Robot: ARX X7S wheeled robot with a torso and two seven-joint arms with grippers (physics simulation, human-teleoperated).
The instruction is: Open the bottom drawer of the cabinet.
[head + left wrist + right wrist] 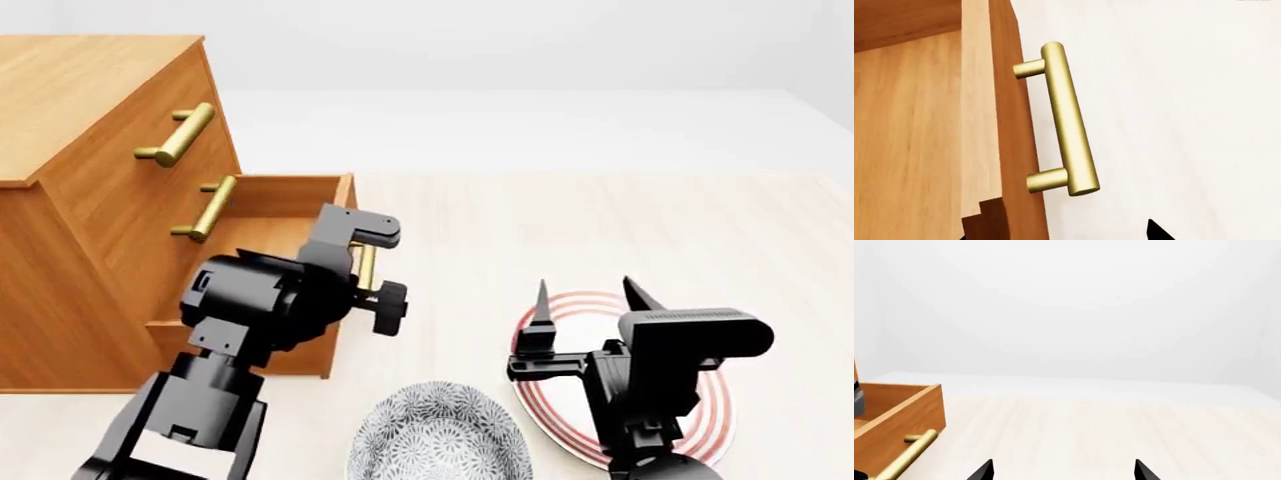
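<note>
At the cabinet's foot: the bottom drawer stands well out of the cabinet, its inside open to the head view, while the two drawers above it sit flush.
Handle: the brass bar handle rides on the drawer's front, facing you across the worktop; in the left wrist view it hangs free, with nothing clamped round it.
Left tool: your left tool sits right at the drawer front, but the arm's own body hides the fingertips in the head view while the wrist view shows both dark fingertips set wide apart, so you can tell it is open.
Right tool: your right tool hovers over the red-ringed plate, fingers spread wide and holding nothing, well apart from the drawer.
Step in hand: judged from how far out the drawer stands, the pull looks nearly or fully done.
How to do it well: if you want more travel, draw straight along the drawer's run, not sideways, so the box does not bind.
Watch: keep the left elbow off the patterned bowl just beside it.
</note>
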